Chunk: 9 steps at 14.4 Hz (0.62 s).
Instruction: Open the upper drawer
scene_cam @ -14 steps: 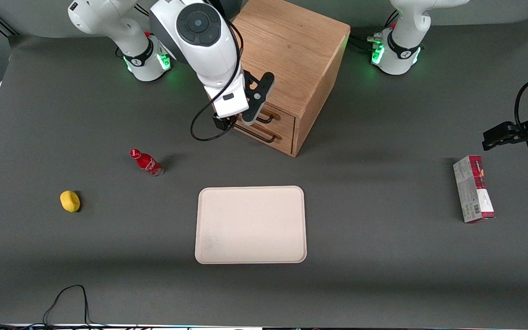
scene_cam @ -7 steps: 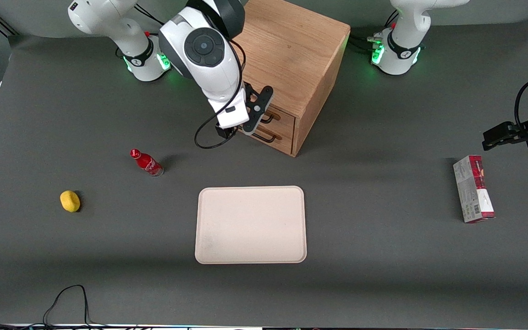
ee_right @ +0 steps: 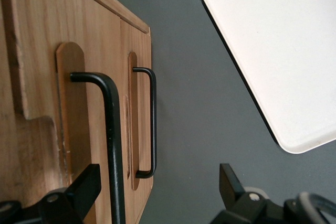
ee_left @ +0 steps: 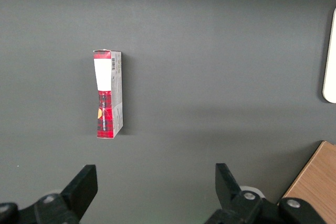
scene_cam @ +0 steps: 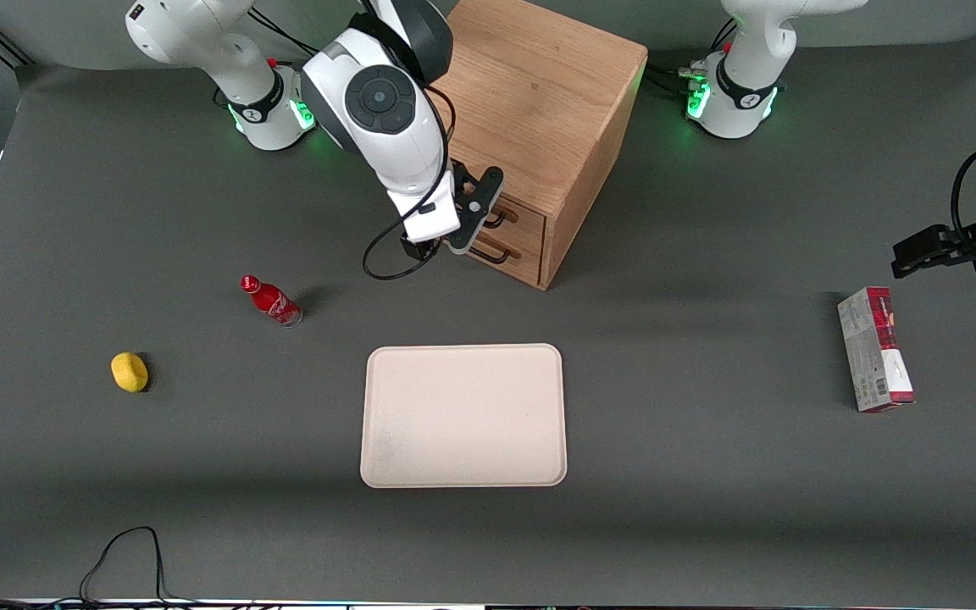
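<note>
The light oak cabinet [scene_cam: 539, 102] stands at the table's back, its two drawers facing the front camera. The upper drawer [scene_cam: 524, 220] looks shut, its front level with the lower drawer [scene_cam: 518, 261]. In the right wrist view the upper drawer's black bar handle [ee_right: 113, 145] is close and thick, and the lower handle [ee_right: 153, 124] is thinner beside it. My right gripper [scene_cam: 464, 222] is open and right in front of the upper drawer. In the right wrist view the gripper [ee_right: 157, 192] has the upper handle between its fingers [ee_right: 79, 192], close to one finger, with nothing gripped.
A cream tray [scene_cam: 464, 348] lies nearer the front camera than the cabinet, and shows in the right wrist view [ee_right: 273, 51]. A red bottle [scene_cam: 270, 301] and a yellow fruit [scene_cam: 129, 372] lie toward the working arm's end. A red and grey box [scene_cam: 874, 360] lies toward the parked arm's end.
My right arm has lowered and the open gripper has moved down in front of the drawers until it straddles the upper handle. The drawers have not moved.
</note>
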Available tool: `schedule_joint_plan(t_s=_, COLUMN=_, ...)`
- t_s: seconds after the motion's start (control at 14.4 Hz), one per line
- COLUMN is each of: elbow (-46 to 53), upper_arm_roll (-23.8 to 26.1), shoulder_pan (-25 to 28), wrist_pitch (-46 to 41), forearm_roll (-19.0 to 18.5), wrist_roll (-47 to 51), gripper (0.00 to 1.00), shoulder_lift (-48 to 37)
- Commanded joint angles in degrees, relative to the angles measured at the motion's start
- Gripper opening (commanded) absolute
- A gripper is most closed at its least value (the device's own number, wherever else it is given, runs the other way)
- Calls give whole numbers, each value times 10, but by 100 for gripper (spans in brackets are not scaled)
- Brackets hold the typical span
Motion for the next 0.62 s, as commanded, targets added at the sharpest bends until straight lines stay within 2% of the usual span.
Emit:
schedule_joint_plan(t_s=0.0, elbow=-37, upper_arm_roll=-1, shoulder_pan=6, wrist_pitch=31, forearm_roll=14, wrist_roll=-14, gripper=100, shoulder_lift=-14)
schedule_joint_plan(t_s=0.55, elbow=-39, upper_arm_roll=-3, shoulder_pan=2, wrist_pitch=47, forearm_roll=8, wrist_roll=-14, gripper=100, shoulder_lift=1)
